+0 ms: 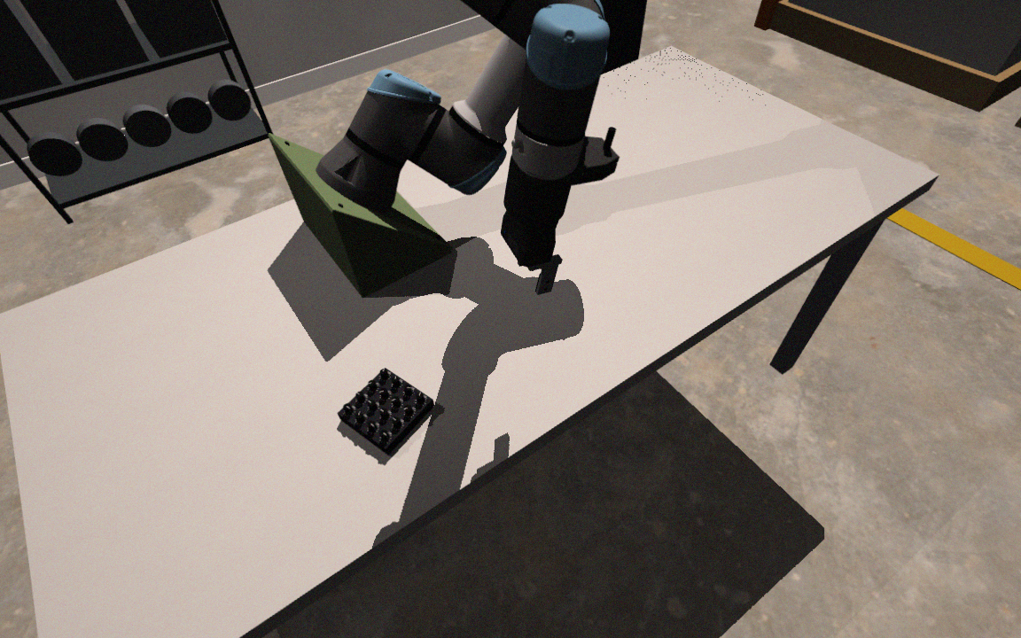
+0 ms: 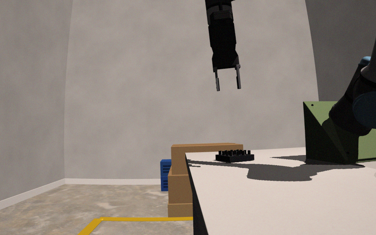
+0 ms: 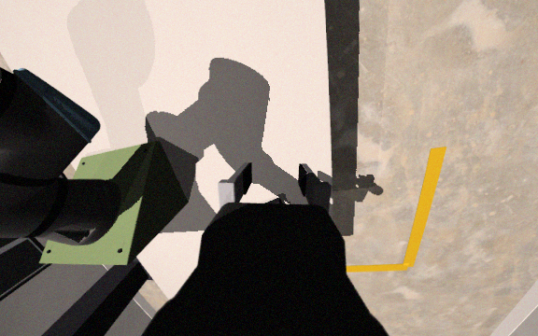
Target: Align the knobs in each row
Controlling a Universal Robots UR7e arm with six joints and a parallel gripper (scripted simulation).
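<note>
Your knob box [image 1: 389, 412] [image 2: 234, 158] sits upright on the counter [image 1: 181, 476] [image 2: 285, 207] [image 3: 288, 47], between the green wedge mount [image 1: 339, 253] [image 2: 315, 140] [image 3: 162, 196] and the long edge opposite it. Its footprint looks square, so you have no evident long axis; in the top view its corners face up, down, left and right. You can't tell which side is the rear, but you can read the knob lines. Your tool [image 1: 543, 290] [image 2: 228, 89] [image 3: 275, 173] is released, fingers wide, high above the counter and well apart from the box. You have open room between the box and the counter's short left edge in the top view. The box is black with short upright knobs; the counter is pale and matte.
</note>
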